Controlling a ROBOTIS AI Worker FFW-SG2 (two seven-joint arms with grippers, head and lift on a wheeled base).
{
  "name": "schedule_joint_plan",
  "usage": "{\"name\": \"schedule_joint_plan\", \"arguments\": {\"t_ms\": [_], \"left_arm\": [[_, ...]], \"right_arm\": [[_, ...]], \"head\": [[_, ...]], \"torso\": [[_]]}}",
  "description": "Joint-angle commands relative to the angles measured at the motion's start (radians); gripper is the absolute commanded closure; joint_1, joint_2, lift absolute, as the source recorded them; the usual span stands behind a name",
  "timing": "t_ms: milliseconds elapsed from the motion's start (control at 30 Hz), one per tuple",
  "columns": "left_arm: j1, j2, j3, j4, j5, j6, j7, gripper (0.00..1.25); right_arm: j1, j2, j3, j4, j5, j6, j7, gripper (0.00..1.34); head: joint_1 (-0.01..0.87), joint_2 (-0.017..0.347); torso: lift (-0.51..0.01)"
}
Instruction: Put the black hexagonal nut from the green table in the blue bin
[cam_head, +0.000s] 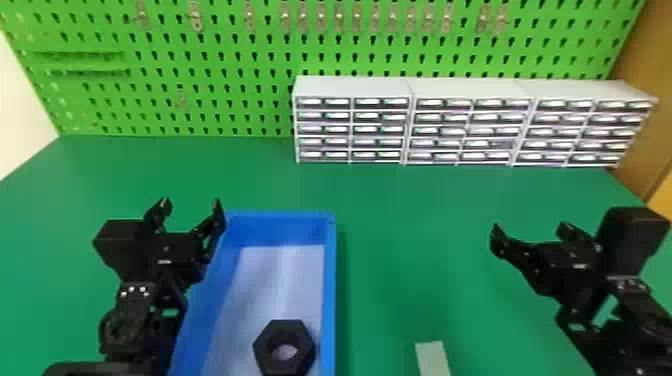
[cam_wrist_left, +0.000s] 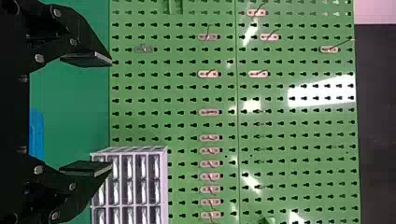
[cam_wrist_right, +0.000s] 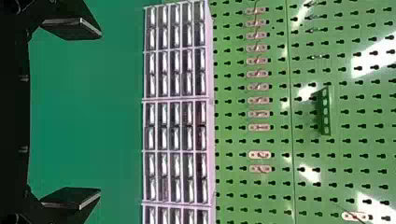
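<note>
Left pincer (cam_head: 191, 204), spread wide and empty like the right pincer (cam_head: 529, 227), is nearer the nut (cam_head: 287, 330), lying in the bin (cam_head: 329, 290) at its five o'clock, seemingly needing no further grasp.

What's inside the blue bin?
Black hexagonal nut, lying flat in the blue bin; the bin's pale floor shows through its hole. Floor under the nut's ring is covered, and the bin's near end is out of frame.
</note>
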Motion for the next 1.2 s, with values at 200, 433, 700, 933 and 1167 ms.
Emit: {"name": "schedule_joint_plan", "arguments": {"t_ms": [200, 433, 700, 933, 1167], "left_arm": [[0.003, 0.0, -0.005, 0.0, -0.008, 0.001, 0.0, 0.46], [0.003, 0.0, -0.003, 0.002, -0.009, 0.001, 0.0, 0.46], [0.003, 0.0, -0.005, 0.002, -0.006, -0.001, 0.0, 0.46], [0.003, 0.0, -0.008, 0.0, -0.006, 0.001, 0.0, 0.46], [0.004, 0.0, -0.011, 0.0, -0.006, 0.001, 0.003, 0.46]], "right_arm": [[0.002, -0.003, 0.01, 0.0, 0.003, 0.0, 0.0, 0.11], [0.002, -0.003, 0.015, 0.0, 0.006, 0.0, 0.0, 0.11], [0.004, -0.003, 0.018, 0.0, 0.005, 0.0, 0.0, 0.11], [0.004, -0.003, 0.018, 0.0, 0.003, 0.0, 0.0, 0.11], [0.004, -0.003, 0.018, 0.0, -0.001, 0.002, 0.0, 0.11]], "head": [[0.657, 0.057], [0.657, 0.057], [0.657, 0.057], [0.657, 0.057], [0.657, 0.057]], "torso": [[-0.095], [-0.095], [-0.095], [-0.095], [-0.095]]}}
